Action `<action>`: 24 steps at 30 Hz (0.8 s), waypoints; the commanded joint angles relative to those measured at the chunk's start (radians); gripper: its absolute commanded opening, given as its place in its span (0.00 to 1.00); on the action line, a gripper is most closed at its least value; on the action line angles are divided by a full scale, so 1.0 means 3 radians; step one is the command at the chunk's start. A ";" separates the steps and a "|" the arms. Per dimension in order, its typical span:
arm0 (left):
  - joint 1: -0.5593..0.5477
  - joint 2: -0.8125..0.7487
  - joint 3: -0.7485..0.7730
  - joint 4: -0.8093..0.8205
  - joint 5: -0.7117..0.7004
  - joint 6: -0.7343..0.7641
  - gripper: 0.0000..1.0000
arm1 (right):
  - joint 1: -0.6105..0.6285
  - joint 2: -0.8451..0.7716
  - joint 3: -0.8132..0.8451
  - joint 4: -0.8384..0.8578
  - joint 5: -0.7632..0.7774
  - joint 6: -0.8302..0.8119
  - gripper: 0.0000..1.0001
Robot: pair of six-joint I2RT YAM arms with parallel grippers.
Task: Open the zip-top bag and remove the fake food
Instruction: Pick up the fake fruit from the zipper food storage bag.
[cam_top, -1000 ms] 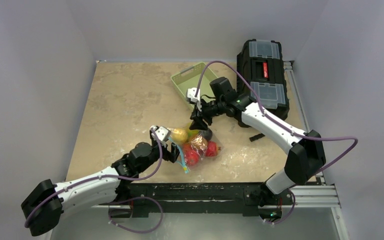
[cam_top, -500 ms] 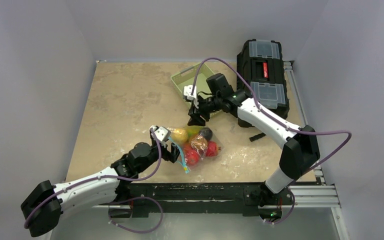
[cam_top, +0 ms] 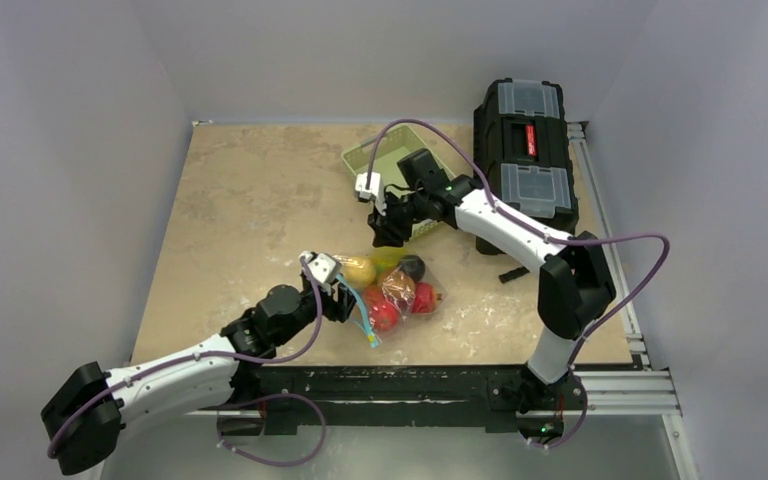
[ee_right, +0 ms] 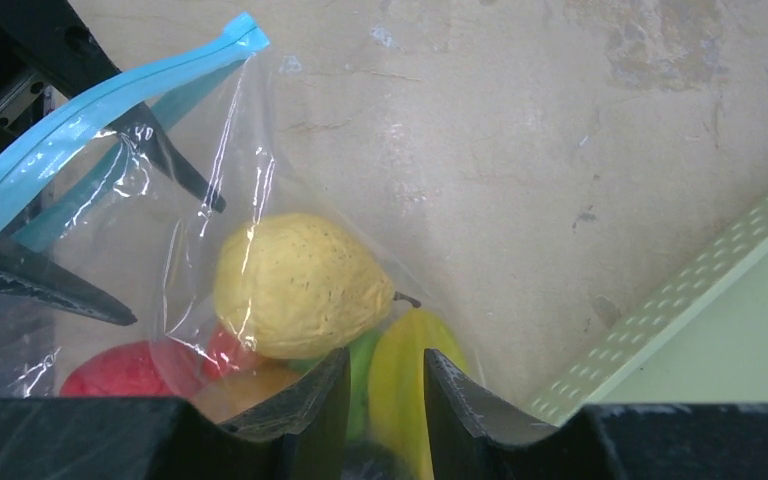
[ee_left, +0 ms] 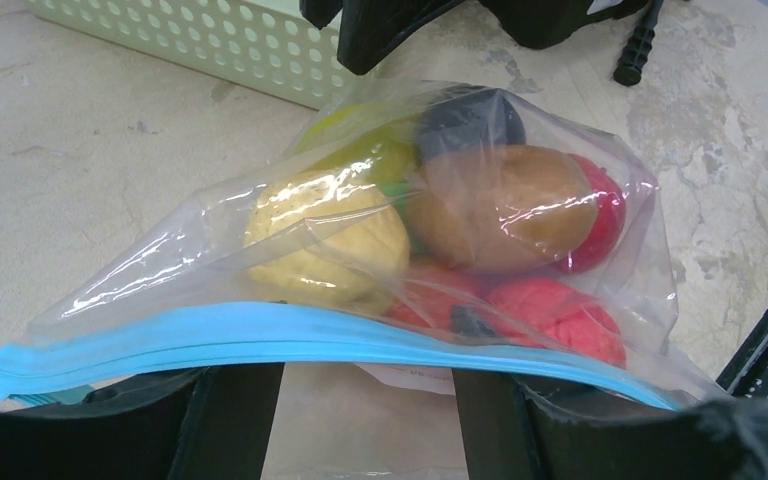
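While the zip-top bag [cam_top: 400, 292] of fake food [cam_top: 360, 270] lies near the front edge of the bench [cam_top: 250, 200], broad surface stretches leftward. At its blue zip edge the left tool [ee_left: 365, 385] stands released. The right tool [ee_right: 382, 365], narrowly parted, grasps nothing above it, beside the basket [ee_right: 740, 330] rim.

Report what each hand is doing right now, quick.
Left hand: open, jaws apart at the blue edge of the zip-top bag, no grip visible.
Right hand: open, narrow gap, holding nothing.
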State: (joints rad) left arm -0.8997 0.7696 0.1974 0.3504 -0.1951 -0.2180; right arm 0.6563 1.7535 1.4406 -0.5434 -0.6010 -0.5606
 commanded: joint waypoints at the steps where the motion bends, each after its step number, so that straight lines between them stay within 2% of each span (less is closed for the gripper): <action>1: -0.0015 0.0087 0.0001 0.0093 -0.0141 0.0024 0.58 | 0.0149 0.0037 0.0163 0.0137 0.0277 0.0098 0.31; 9: -0.0011 0.0369 0.0101 0.0071 -0.0493 -0.0075 0.60 | 0.0271 0.0254 0.0267 0.0276 0.0677 0.0245 0.20; 17: -0.0005 0.0576 0.0096 0.0317 -0.0518 -0.0047 0.73 | 0.0409 0.0433 0.0254 0.0308 0.0817 0.0241 0.18; 24: 0.0023 0.0811 0.0061 0.0621 -0.0475 -0.0057 0.75 | 0.0430 0.0585 0.0274 0.0173 0.0661 0.0227 0.18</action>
State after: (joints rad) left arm -0.8989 0.9829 0.1982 0.4244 -0.3309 -0.2253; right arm 0.7807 1.9259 1.4868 -0.4812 -0.3817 -0.4976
